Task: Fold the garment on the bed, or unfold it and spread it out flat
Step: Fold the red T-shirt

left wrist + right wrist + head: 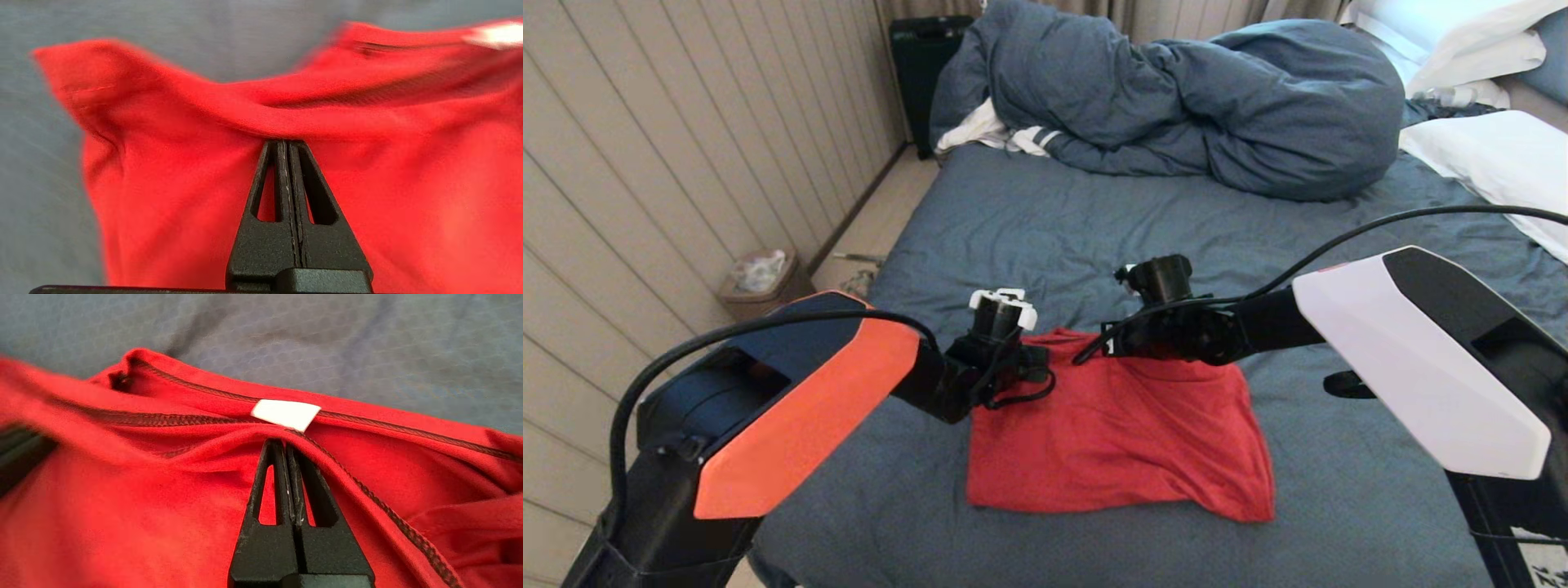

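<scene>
The garment (1119, 425), a red T-shirt, lies as a rough rectangle on the near part of the bed (1029, 220), plain side up, no lettering showing. Both arms reach over its far edge, the left wrist (1001, 314) at the far left corner and the right wrist (1164, 282) near the middle. My left gripper (284, 143) is shut, its tips nipping a raised fold of the garment (184, 171). My right gripper (282, 442) is shut too, pinching a ridge of the garment (122, 490) just below the white neck label (286, 413) and the dark-stitched seam.
A bunched dark blue-grey duvet (1176, 98) fills the far side of the bed, with a white striped cloth (1013, 139) at its left end. White pillows (1494, 155) lie at the right. A waste bin (760, 282) stands on the floor by the panelled wall.
</scene>
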Available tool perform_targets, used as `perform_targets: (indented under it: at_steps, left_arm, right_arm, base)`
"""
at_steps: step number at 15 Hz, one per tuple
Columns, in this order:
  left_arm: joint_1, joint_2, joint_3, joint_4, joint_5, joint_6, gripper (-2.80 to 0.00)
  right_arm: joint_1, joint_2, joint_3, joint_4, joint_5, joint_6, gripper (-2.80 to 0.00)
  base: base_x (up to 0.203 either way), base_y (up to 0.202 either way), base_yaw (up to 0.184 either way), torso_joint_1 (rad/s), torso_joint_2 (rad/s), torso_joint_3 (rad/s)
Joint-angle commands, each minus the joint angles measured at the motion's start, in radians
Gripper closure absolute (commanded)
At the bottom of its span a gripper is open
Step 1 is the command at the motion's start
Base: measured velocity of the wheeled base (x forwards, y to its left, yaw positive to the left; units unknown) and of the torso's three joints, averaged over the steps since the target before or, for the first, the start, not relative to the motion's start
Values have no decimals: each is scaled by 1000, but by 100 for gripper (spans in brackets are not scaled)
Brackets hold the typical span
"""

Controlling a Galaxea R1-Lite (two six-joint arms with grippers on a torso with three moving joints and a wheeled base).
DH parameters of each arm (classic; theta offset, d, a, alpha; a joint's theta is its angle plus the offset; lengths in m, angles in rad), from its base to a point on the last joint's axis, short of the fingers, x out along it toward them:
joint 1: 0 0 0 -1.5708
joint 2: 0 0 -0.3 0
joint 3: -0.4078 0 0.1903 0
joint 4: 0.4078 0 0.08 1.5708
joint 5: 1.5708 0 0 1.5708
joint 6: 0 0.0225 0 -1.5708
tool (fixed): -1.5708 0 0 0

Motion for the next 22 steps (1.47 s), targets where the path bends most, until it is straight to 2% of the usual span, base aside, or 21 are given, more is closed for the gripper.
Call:
perform_targets:
  at_steps: [1,6,12,14,19,22]
  left_arm:
    - [24,61,-61,16,2,-2,0]
    - [52,56,-195,105,3,-7,0]
    - [52,30,-192,106,6,-8,0]
    - [60,-3,-175,108,5,-16,0]
    - [61,-180,30,98,10,-32,0]
    - [60,-234,108,62,10,-27,0]
  right_arm:
    - [0,0,-4,-1,0,1,0]
    - [2,-4,0,-1,-2,1,0]
    - [-2,-17,0,-1,-2,2,0]
    - [-4,-57,15,-1,-2,3,0]
    - [-10,-173,97,-1,-2,1,0]
    - [-48,-184,102,0,-1,1,0]
  base:
    - [0,0,0,0,0,0]
    - [0,0,0,0,0,0]
    - [0,0,0,0,0,0]
    - [0,0,0,0,0,0]
    - [0,0,0,0,0,0]
    - [0,0,0,0,0,0]
